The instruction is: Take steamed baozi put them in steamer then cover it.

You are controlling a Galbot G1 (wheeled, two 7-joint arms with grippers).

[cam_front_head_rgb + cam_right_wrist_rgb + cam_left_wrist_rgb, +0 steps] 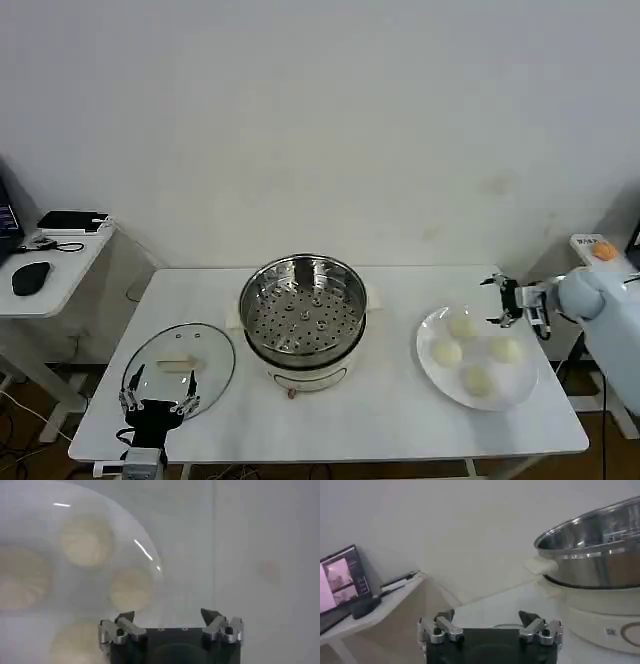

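We look down from the head camera at a white table (380,420) set against a pale wall. At its centre stands the steamer (303,318), a shiny round steel pot on a white base, uncovered, its perforated tray bare. At about three o'clock from the pot, well apart from it, lies a flat white plate (432,372) holding the four steamed baozi (446,352), pale round buns grouped close together.

Our right gripper (505,300) hovers at the plate's far right rim, roughly one o'clock from the plate's middle, above the table and touching nothing. Its fingers stand apart and are empty. In the right wrist view the same gripper (170,622) points toward the plate (150,545), with the buns (131,590) mostly to the left of its spread fingertips (125,617).

At about eight o'clock from the steamer, the round glass lid (205,345) lies flat on the table near the front left corner. Our left gripper (157,392) waits over the lid's near edge, fingers apart, holding nothing. In the left wrist view this gripper (490,625) faces the pale wall, with the steamer off to the right.

At nine o'clock, beyond the table, a small white side desk (60,275) carries a dark mouse (30,277) and a black device (72,221).
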